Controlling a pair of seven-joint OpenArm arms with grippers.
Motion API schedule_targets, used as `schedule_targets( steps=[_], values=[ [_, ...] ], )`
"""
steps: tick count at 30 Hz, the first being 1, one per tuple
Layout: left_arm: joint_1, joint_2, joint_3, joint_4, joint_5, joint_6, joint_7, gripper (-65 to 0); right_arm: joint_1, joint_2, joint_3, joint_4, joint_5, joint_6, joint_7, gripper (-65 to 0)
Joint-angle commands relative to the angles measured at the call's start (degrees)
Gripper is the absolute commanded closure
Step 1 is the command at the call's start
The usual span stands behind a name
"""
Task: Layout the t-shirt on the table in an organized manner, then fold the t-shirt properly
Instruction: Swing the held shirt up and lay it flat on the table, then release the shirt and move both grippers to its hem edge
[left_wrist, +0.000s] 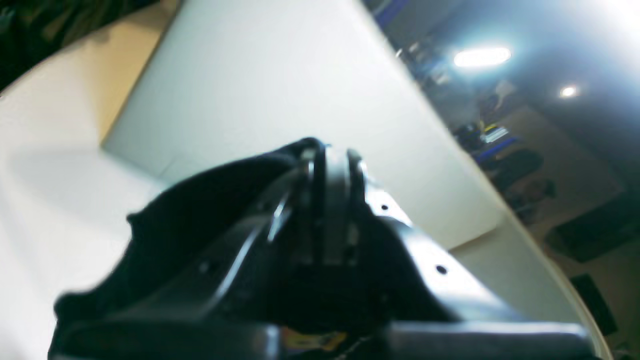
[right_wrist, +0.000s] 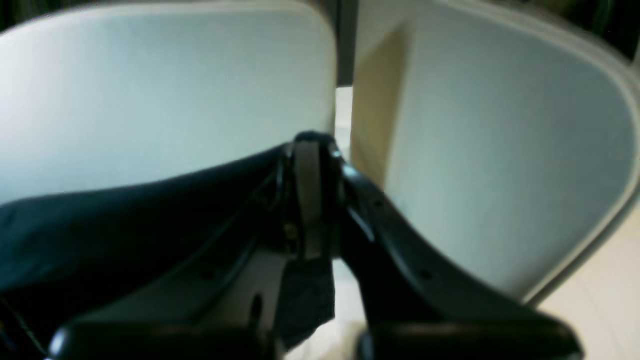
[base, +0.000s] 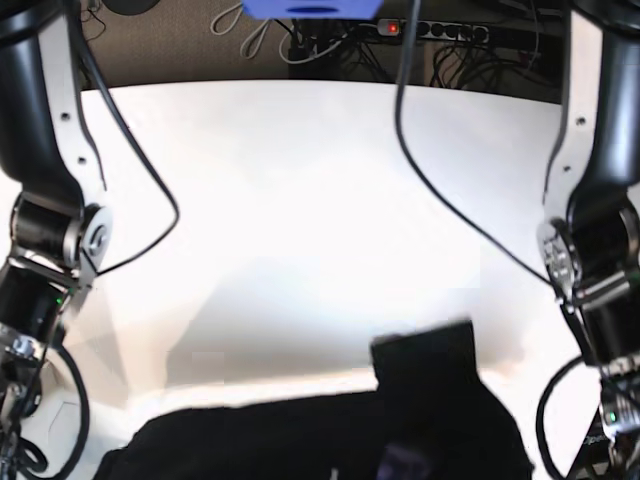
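Left gripper (left_wrist: 327, 160) sits clamped on black cloth in the left wrist view: jaws pressed together, a fold of the t-shirt (left_wrist: 200, 220) pinched at the tips and trailing off to the left. Cloth hangs lifted off the table (left_wrist: 260, 80), with pale panels and the room in the background. Picture is blurred, so we cannot tell which part of the shirt this is.

Right wrist view: right gripper (right_wrist: 310, 165) also closed tight on the t-shirt (right_wrist: 100, 225), fabric stretched away to the left in a taut band, a small flap dangling below the jaws. White table (right_wrist: 150, 90) beyond.

Base view: both arms at the frame sides, neither gripper's tips visible. T-shirt (base: 430, 400) hangs in the air at the bottom of the frame, one squarish flap raised, faint purple print low down near the bottom border. Not flat, sleeves not identifiable.

We judge this as the layout step, well short of any fold. Next move likely calls for pulling both held edges apart and forward, then lowering the cloth flat without dragging wrinkles in.
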Motion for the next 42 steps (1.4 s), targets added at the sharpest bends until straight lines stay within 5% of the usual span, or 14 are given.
schedule_targets(
  steps=[1, 7, 15, 19, 25, 33, 36, 42],
  values=[
    [-2.1, -0.3, 0.5, 0.7, -0.5, -0.4, -0.7, -0.2, 2.0, 1.0, 0.1, 1.3, 0.3, 0.1, 1.5, 0.0],
    [5.3, -1.2, -0.5, 6.9, -0.7, -0.4, 1.4, -0.1, -7.0, 2.0, 0.2, 10.3, 0.4, 0.1, -2.3, 0.0],
    [33.0, -0.8, -3.5, 20.4, -1.2, -0.3, 4.7, -0.1, -33.6, -2.5, 0.2, 18.8, 0.4, 0.1, 0.6, 0.0],
    [45.9, -0.6, -4.6, 23.4, -7.2, 0.1, 4.9, -0.1, -42.0, -4.4, 0.2, 18.8, 0.4, 0.1, 2.8, 0.0],
    [60.8, -0.6, -11.9, 25.0, -20.1, 0.0, 9.1, -0.3, -47.8, -4.7, 0.2, 18.5, 0.4, 0.1, 3.9, 0.0],
    [67.3, -0.6, -14.5, 24.9, -21.0, -0.5, 15.4, -1.8, -50.8, -4.6, -0.2, 15.5, 0.4, 0.1, 3.7, -0.8],
    [67.3, -0.6, -14.5, 24.9, -21.0, -0.5, 18.6, -11.0, -50.8, -4.6, -0.2, 14.6, 0.4, 0.1, 1.9, -10.4],
    [67.4, 0.3, -20.1, 25.7, -21.3, -0.5, 25.4, -45.1, -53.4, -4.4, 1.5, 22.0, 0.4, 0.1, -1.2, -31.3]
  ],
)
